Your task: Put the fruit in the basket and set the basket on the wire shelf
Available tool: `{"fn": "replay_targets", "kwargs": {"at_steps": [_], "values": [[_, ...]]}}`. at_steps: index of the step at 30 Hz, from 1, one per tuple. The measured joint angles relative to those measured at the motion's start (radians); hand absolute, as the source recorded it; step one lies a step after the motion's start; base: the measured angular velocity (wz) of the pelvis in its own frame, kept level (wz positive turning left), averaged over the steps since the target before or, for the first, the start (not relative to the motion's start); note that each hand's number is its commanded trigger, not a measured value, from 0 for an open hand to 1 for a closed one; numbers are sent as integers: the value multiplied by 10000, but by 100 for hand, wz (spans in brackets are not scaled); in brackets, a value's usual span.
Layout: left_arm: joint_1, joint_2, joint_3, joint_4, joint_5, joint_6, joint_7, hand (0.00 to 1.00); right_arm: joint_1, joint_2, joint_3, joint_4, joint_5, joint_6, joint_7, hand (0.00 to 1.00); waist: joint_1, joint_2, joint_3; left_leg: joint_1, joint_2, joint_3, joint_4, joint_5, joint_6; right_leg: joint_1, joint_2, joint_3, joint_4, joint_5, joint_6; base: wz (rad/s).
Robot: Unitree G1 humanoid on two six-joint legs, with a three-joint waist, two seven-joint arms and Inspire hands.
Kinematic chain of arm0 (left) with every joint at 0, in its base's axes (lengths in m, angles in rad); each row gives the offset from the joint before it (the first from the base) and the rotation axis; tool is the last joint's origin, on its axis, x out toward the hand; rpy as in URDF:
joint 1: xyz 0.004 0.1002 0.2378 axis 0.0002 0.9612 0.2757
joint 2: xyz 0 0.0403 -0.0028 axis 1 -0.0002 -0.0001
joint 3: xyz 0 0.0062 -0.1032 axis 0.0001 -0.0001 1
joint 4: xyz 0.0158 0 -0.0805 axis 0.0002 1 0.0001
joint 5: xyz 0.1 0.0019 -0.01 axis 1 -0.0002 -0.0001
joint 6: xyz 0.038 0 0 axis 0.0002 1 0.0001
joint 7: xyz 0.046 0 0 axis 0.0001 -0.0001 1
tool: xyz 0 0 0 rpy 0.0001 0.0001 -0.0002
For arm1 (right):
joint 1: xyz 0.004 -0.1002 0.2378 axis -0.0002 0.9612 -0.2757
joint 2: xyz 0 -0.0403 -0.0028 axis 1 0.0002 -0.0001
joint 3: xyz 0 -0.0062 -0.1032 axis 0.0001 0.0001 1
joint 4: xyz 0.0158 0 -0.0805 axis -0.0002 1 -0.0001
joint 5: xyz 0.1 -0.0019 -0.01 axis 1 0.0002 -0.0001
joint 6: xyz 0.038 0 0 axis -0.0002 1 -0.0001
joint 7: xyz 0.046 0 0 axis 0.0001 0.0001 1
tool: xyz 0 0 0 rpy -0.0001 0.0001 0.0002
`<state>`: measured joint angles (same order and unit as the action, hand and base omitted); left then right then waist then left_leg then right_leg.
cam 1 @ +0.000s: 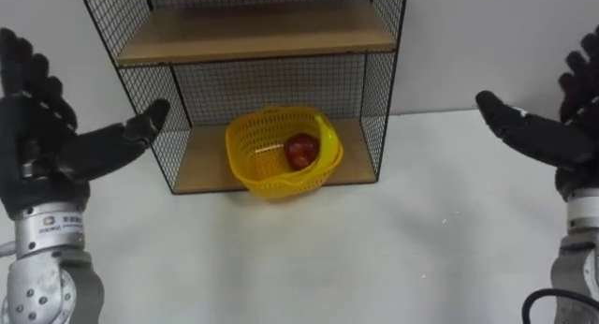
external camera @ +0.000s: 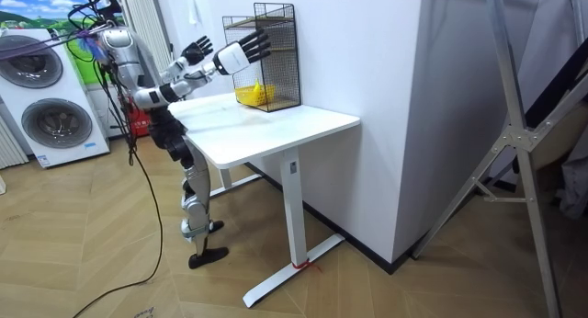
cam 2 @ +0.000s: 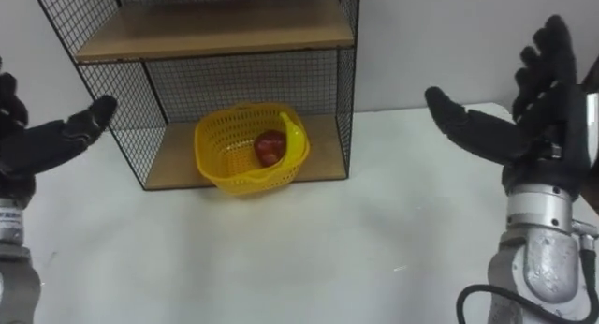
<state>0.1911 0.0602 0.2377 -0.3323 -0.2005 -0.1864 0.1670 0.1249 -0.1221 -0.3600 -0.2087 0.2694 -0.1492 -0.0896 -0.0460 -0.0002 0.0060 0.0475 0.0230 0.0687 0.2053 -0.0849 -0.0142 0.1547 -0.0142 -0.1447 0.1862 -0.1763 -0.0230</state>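
Note:
A yellow plastic basket (cam 1: pixel 278 151) (cam 2: pixel 245 146) sits on the bottom board of the black wire shelf (cam 1: pixel 253 34) (cam 2: pixel 211 29), its front overhanging the board's edge. Inside it lie a red fruit (cam 1: pixel 300 151) (cam 2: pixel 270 146) and a yellow banana (cam 1: pixel 327 137) (cam 2: pixel 298 135) against its right rim. My left hand (cam 1: pixel 42 141) (cam 2: pixel 37 141) is raised at the left, open, apart from the shelf. At the right my right hand (cam 1: pixel 552 127) (cam 2: pixel 524 123) is held up open as well. In the room view the basket (external camera: pixel 254 95) shows yellow in the shelf (external camera: pixel 274 51).
The shelf stands at the back of a white table (cam 1: pixel 309 258) (external camera: pixel 276 125) against a white wall. Its upper wooden board (cam 1: pixel 257 32) is bare. I stand at the table's long side, with washing machines (external camera: pixel 50 97) behind me.

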Motion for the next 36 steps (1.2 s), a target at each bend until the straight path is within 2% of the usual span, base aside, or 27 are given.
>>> {"fn": "replay_targets", "kwargs": {"at_steps": [2, 3, 5, 7, 9, 11, 12, 16, 19, 21, 23, 25, 26, 27, 28, 30, 32, 36], "values": [[6, -3, 366, -330, -32, -534, 541, 0, 172, 1, -257, -10, -119, -412, -592, 0, 89, 24, -36, -47, -7, 26, -18, 3, 0, -93, -5, 36, 12, -2, 3, -3], [7, -3, 475, -383, -41, -694, 688, 0, 184, 1, -300, -14, -124, -486, -745, 0, 116, 27, -36, -49, -3, 52, -22, 4, 0, -112, -3, 41, 13, 1, 7, -11], [15, -2, 891, -450, -44, -1246, 1263, 0, 188, -3, -493, -24, -127, -778, -1312, 0, 196, 60, -45, -61, -1, 89, -4, 10, -4, -151, 2, 50, 13, 13, 21, -5], [82, -3, 1207, -553, -38, -1420, 1802, 0, 192, -25, -685, -133, -173, -970, -1825, 0, 254, 109, -82, -86, -4, 87, 7, 8, -3, -172, -6, 49, 12, 13, 23, 0], [402, -13, 1539, -829, -17, -1586, 2346, 0, 249, -30, -895, -406, -498, -1178, -2349, 0, 283, 189, -130, -116, -8, 91, -4, 8, -3, -206, -3, 46, 12, 13, 24, 0], [768, -12, 2086, -903, 135, -1830, 3016, 0, 472, -72, -1267, -655, -887, -1550, -3069, 0, 372, 250, -170, -182, -8, 80, 8, 8, -4, -285, -10, 47, 24, 12, 24, 0], [820, -12, 2257, -903, 180, -1830, 3175, 0, 584, -97, -1404, -717, -889, -1600, -3229, 0, 430, 261, -164, -185, -8, 83, 6, 8, -4, -288, -10, 48, 25, 12, 23, 0], [1082, 1, 3833, -938, 130, -1886, 4410, 0, 1283, -461, -2354, -773, -868, -1596, -4725, 0, 737, 261, -166, -255, -17, 95, -2, 11, -8, -452, -109, -117, 188, -111, -77, -1], [1284, 61, 4674, -920, -391, -1927, 5286, 0, 1393, -510, -3051, -629, -868, -1603, -5754, 0, 704, 196, -145, -400, -27, 85, 10, 14, -12, -528, -146, -249, 198, -137, -54, 9], [1399, 155, 5099, -762, -814, -1925, 5764, 0, 1601, -557, -3340, -199, -852, -1597, -6335, 0, 746, 138, -132, -484, -27, 77, -11, 16, -12, -580, -156, -296, 202, -115, -6, 9], [1748, 517, 5552, -213, -1643, -1865, 6301, 0, 1889, -795, -3504, 723, -741, -1525, -7041, 0, 772, 125, -125, -570, -40, 32, -20, 16, -9, -650, -167, -307, 207, -112, 0, 0], [2068, 889, 5643, 582, -2213, -1819, 6381, 0, 2124, -914, -3686, 1551, -616, -1464, -7510, 0, 754, 103, -135, -642, -77, -62, 31, 16, -9, -702, -209, -379, 218, -156, -17, 10], [2135, 973, 5670, 871, -2348, -1757, 6399, 0, 2145, -935, -3761, 1779, -521, -1359, -7641, 0, 718, 100, -137, -684, -109, -133, 97, 13, -10, -741, -236, -425, 257, -197, -34, 19], [2181, 1104, 5706, 1378, -2700, -1545, 6528, 0, 2153, -975, -3875, 2126, -210, -1088, -7947, 0, 625, 103, -135, -846, -159, -191, 246, -22, 41, -900, -295, -493, 458, -300, -8, 15], [2285, 1136, 5706, 1713, -3119, -1405, 6650, 0, 2162, -998, -3912, 2349, 75, -894, -8245, 0, 581, 105, -133, -955, -185, -187, 312, -62, 98, -1019, -333, -509, 568, -358, 17, 13], [2416, 1257, 5676, 2719, -3466, -1345, 6655, 0, 2119, -1078, -3928, 2885, 522, -782, -8543, 0, 500, 101, -115, -1044, -208, -276, 239, -75, 123, -1080, -357, -509, 559, -362, 54, 0], [2282, 1382, 5661, 4051, -4580, -979, 6684, 0, 2027, -1247, -4048, 4074, 1288, -525, -8783, 0, 500, 89, -70, -1143, -270, -281, 213, -75, 135, -1179, -354, -448, 530, -268, 165, -4], [2298, 1561, 5243, 5895, -5137, -633, 6647, 0, 2140, -1329, -4074, 5996, 3105, -430, -8888, 0, 437, -27, -52, -1242, -279, -299, 255, -81, 145, -1179, -364, -475, 489, -254, 171, 5]]}}
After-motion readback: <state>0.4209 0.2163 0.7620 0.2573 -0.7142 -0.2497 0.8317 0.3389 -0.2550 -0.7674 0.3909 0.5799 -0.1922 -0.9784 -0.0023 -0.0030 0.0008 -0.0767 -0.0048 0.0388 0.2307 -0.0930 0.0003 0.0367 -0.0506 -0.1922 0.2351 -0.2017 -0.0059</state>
